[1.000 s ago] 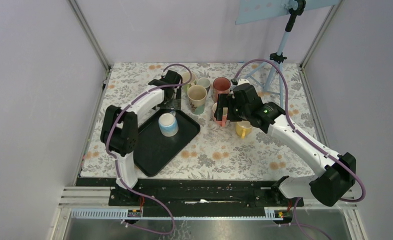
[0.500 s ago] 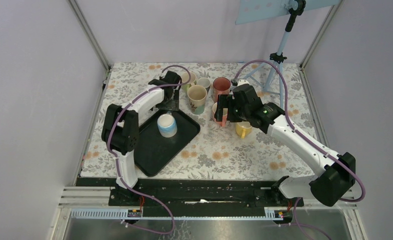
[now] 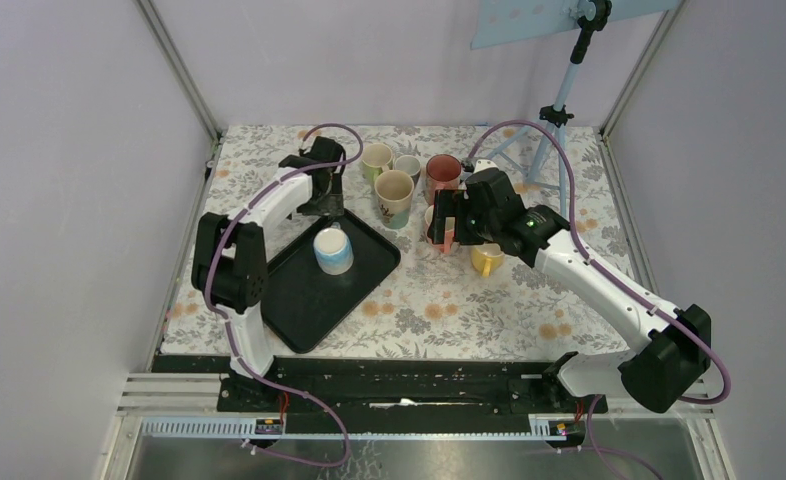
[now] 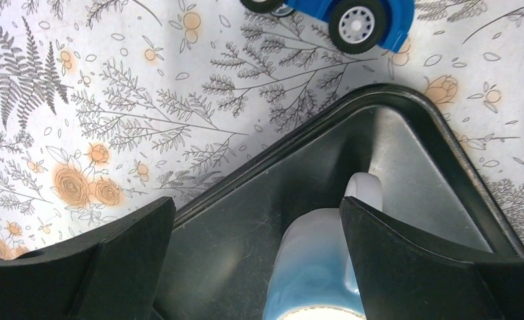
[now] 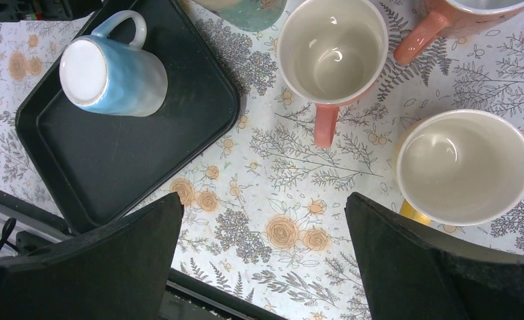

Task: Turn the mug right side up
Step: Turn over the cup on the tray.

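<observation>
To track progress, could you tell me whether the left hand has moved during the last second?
Yes. The left hand has swung leftward, away from the green mug it was beside.

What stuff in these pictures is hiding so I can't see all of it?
- Left wrist view: the blue mug runs off the bottom edge, so the end nearest the camera is cut off.
- Left wrist view: the blue toy car is cut by the top edge; only wheels and lower body show.
- Right wrist view: the orange mug is cut by the top edge.
</observation>
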Tool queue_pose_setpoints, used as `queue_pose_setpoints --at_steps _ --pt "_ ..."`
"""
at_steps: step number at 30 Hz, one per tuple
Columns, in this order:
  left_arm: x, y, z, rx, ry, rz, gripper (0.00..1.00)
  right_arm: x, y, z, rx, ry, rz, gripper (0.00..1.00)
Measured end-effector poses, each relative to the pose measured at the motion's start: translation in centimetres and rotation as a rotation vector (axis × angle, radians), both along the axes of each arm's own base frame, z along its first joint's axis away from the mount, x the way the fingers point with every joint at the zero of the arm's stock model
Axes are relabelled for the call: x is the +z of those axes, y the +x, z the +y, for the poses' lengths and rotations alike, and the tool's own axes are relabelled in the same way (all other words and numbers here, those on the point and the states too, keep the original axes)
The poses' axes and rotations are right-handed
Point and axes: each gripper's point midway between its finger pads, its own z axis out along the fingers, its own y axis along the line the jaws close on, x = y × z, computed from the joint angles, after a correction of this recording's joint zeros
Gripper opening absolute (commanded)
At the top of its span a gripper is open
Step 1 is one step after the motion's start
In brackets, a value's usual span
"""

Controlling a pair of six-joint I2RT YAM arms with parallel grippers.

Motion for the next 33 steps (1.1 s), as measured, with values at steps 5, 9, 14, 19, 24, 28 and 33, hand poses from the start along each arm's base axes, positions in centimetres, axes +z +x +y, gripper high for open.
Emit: queue_pose_setpoints --at_steps 5,9,14,19,24,28,33 --pt "-0.3 -0.5 0.4 0.005 0.001 0.017 0.99 0.0 0.0 0.0 0.002 0.001 0.001 1.0" --pt "-1.0 -1.2 0.4 0.0 -0.005 0.042 0.99 0.0 -0.1 0.1 0.005 0.004 0.003 1.0" --pt "-1.5 -1.7 -0.3 -0.02 -0.049 0.07 0.99 -0.1 -0.1 0.1 0.006 0.003 0.004 1.0" --pt "-1.7 -2.0 -1.6 -0.052 -0.105 0.091 0.99 -0.3 -0.1 0.1 0.005 0.0 0.008 1.0" --pt "-1.7 -2.5 -3.5 -0.113 -0.135 0.109 0.99 -0.5 -0.2 0.0 0.005 -0.003 0.012 1.0" --pt "-1.6 -3.1 -5.3 -0.164 -0.143 0.119 0.99 -0.5 -0.2 0.0 0.004 -0.003 0.012 1.0" --pt "-1.7 -4.0 -6.9 -0.218 -0.136 0.134 0.99 -0.5 -0.2 0.0 0.004 -0.004 0.012 1.0"
